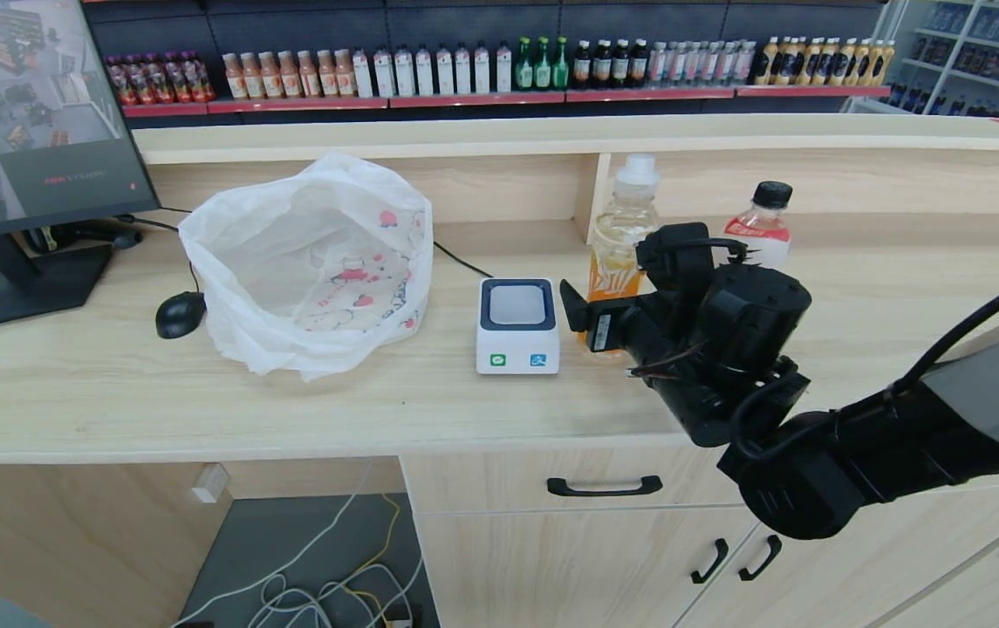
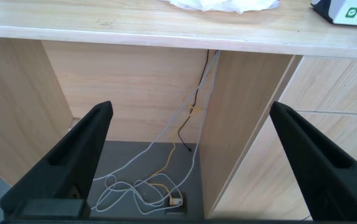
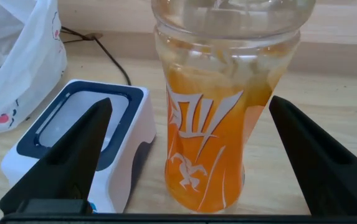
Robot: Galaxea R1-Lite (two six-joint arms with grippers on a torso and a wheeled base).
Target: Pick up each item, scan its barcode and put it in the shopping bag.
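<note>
An orange drink bottle (image 1: 624, 228) with a white cap stands on the wooden counter (image 1: 377, 401), just right of the white barcode scanner (image 1: 516, 324). My right gripper (image 1: 602, 316) is open at the bottle's lower half. In the right wrist view its fingers (image 3: 72, 171) flank the orange bottle (image 3: 215, 143), apart from it, with the scanner (image 3: 78, 146) beside. A second bottle (image 1: 761, 228), black-capped with a red and white label, stands behind my right arm. The white shopping bag (image 1: 307, 262) sits open, left of the scanner. My left gripper (image 2: 190, 109) is open and empty, held back in front of the counter, a little above the height of its top.
A monitor (image 1: 28, 113) and a black mouse (image 1: 179, 314) stand at the counter's left. A raised back ledge (image 1: 551, 135) and a divider (image 1: 591, 196) lie behind the bottles. Drawers (image 1: 604, 486) and loose cables (image 2: 159, 180) are below the counter.
</note>
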